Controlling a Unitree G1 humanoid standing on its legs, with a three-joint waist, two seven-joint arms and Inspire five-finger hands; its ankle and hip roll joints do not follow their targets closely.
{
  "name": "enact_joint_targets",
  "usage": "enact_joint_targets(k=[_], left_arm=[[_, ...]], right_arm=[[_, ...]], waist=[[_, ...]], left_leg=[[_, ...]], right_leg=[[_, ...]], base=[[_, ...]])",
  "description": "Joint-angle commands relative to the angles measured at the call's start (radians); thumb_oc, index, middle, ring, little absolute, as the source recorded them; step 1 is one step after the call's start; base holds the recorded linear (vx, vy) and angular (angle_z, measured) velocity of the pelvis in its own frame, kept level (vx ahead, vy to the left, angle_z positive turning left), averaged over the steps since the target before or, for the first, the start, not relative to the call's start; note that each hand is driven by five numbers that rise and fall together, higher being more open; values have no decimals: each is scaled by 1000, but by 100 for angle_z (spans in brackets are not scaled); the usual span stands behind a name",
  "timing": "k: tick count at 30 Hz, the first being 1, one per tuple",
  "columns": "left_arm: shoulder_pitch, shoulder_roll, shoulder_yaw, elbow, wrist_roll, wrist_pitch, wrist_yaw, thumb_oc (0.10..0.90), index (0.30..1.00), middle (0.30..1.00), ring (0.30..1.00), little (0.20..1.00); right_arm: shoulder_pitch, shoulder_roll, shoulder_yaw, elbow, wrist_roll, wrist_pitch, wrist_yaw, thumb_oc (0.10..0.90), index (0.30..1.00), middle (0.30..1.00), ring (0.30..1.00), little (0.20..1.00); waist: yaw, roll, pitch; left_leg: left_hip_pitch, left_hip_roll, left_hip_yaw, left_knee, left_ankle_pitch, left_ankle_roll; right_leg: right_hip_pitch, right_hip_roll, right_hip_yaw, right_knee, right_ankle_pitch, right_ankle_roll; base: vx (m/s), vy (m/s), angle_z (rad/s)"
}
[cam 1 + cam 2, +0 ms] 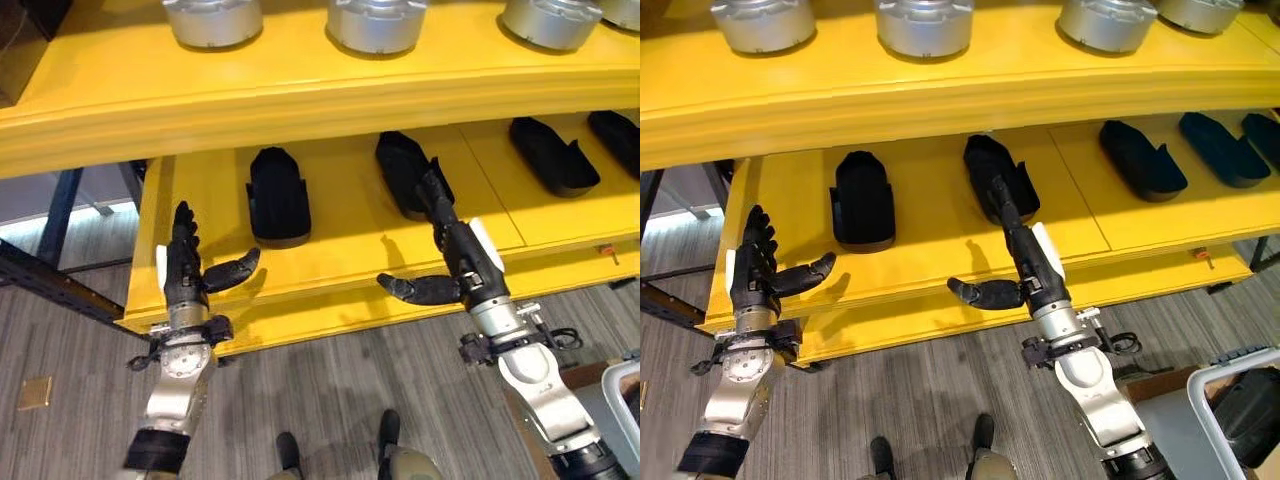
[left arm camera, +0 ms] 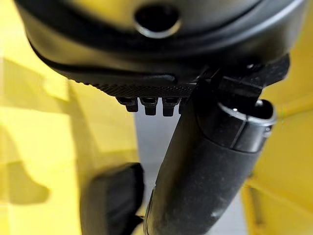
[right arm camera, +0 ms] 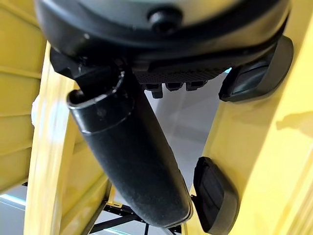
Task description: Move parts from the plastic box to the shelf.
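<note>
Several black moulded parts lie in a row on the yellow lower shelf (image 1: 350, 262): one (image 1: 277, 195) at the left, a second (image 1: 398, 160) beside it, three more (image 1: 550, 155) (image 1: 615, 135) further right. My right hand (image 1: 455, 255) is open, its straight fingers reaching over the near end of the second part and its thumb held out sideways. Open as well, my left hand (image 1: 183, 270) is upright at the shelf's front left corner, apart from the first part. The grey plastic box (image 1: 1238, 357) stands on the floor at the lower right with a black part (image 1: 1252, 410) in it.
The upper yellow shelf (image 1: 300, 90) overhangs the lower one and carries silver round parts (image 1: 212, 18) (image 1: 376, 22) (image 1: 552, 20). A dark metal frame (image 1: 50, 285) stands left of the shelf. Grey plank floor lies in front.
</note>
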Motion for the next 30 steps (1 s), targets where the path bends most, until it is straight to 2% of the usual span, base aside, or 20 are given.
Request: enact_joint_targets(k=[1, 8, 15, 24, 30], left_arm=[[-120, 55, 26, -15, 62, -83, 54, 900, 1000, 1000, 1000, 1000], [-192, 66, 14, 175, 91, -63, 102, 900, 1000, 1000, 1000, 1000], [-270, 90, -13, 283, 84, -65, 123, 900, 1000, 1000, 1000, 1000], [-425, 109, -77, 458, 69, -61, 153, 900, 1000, 1000, 1000, 1000], [-491, 111, -85, 545, 45, -57, 169, 900, 1000, 1000, 1000, 1000]], right_arm=[[-98, 13, -10, -66, 36, -124, -19, 900, 1000, 1000, 1000, 1000], [-37, -6, -16, -89, 68, -144, -1, 900, 1000, 1000, 1000, 1000], [-17, -12, -22, -101, 80, -164, -8, 900, 1000, 1000, 1000, 1000], [22, -29, -11, -132, 94, -198, -16, 900, 1000, 1000, 1000, 1000], [33, -38, -4, -144, 100, -213, -23, 900, 1000, 1000, 1000, 1000]], waist=[[-2, -19, -41], [-36, -23, -38], [-54, -29, -14], [-81, -60, 58], [-87, -78, 91]], left_leg=[[81, 87, 20, -8, -23, -64], [101, 84, 54, -8, -31, -65], [98, 80, 69, -8, -29, -63], [77, 66, 98, -8, -26, -57], [70, 62, 106, -3, -28, -57]], right_leg=[[21, -88, 42, 41, -4, 101], [15, -86, 69, 35, 1, 106], [-10, -84, 88, 46, 1, 109], [-64, -93, 120, 62, 17, 119], [-77, -95, 130, 66, 23, 123]], base=[[28, 5, -4], [29, 8, -14], [-3, 7, -10], [-19, 22, -10], [-26, 18, -3]])
